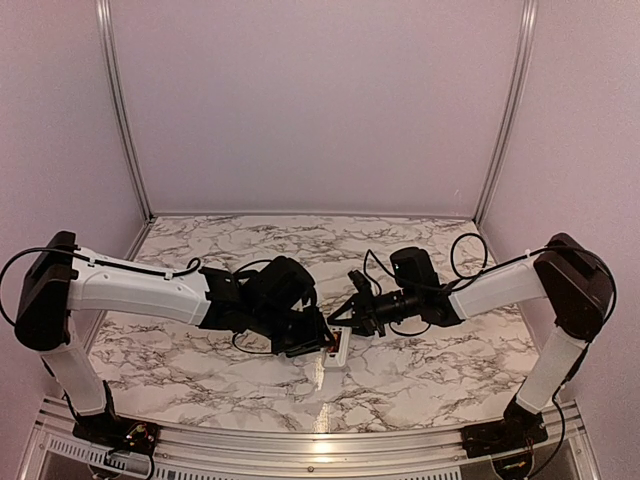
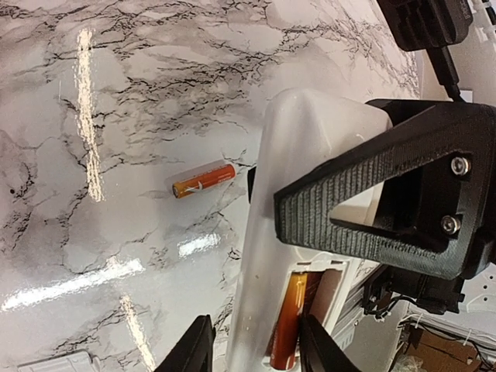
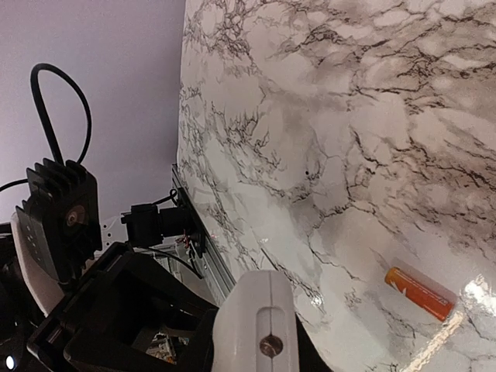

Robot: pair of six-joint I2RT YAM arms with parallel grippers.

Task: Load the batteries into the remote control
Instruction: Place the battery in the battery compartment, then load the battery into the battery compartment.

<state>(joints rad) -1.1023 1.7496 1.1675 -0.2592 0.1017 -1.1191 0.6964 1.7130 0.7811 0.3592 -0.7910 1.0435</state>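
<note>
White rectangular plastic remote control (image 2: 310,139): right gripper (image 1: 348,311) clamps it steady so the part-open, empty left gripper (image 2: 256,353) seats an orange-red cylindrical battery (image 2: 288,318) at six o'clock.

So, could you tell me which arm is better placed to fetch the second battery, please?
Probably left: the left end effector stands open over the seated battery, the right end effector clamps the remote, and the loose battery lies nearby.

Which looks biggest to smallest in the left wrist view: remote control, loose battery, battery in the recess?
1. remote control
2. battery in the recess and loose battery: unranked; the first looks longer but is nearer.
</note>
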